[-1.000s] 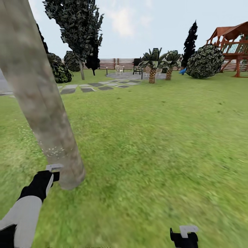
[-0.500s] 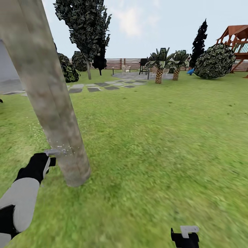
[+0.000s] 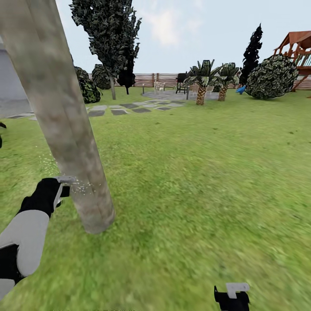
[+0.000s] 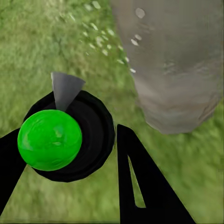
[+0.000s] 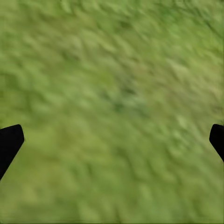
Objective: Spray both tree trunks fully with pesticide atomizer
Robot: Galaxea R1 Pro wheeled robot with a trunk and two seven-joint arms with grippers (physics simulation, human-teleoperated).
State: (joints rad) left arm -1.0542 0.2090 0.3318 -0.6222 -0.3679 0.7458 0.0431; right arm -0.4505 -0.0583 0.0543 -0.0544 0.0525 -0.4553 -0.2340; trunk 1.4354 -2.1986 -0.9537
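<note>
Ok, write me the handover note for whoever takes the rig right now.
Left gripper: shut on the pesticide atomizer, nozzle aimed at the near tree trunk, white droplets flying at its lower part.
Right gripper: open, holding nothing, low over the grass.
Second tree: far across the lawn by the stepping stones.
Done: atomizer picked up, first trunk being sprayed.
Left: coverage of this trunk cannot be judged from here; then drive over and spray the far tree.
</note>
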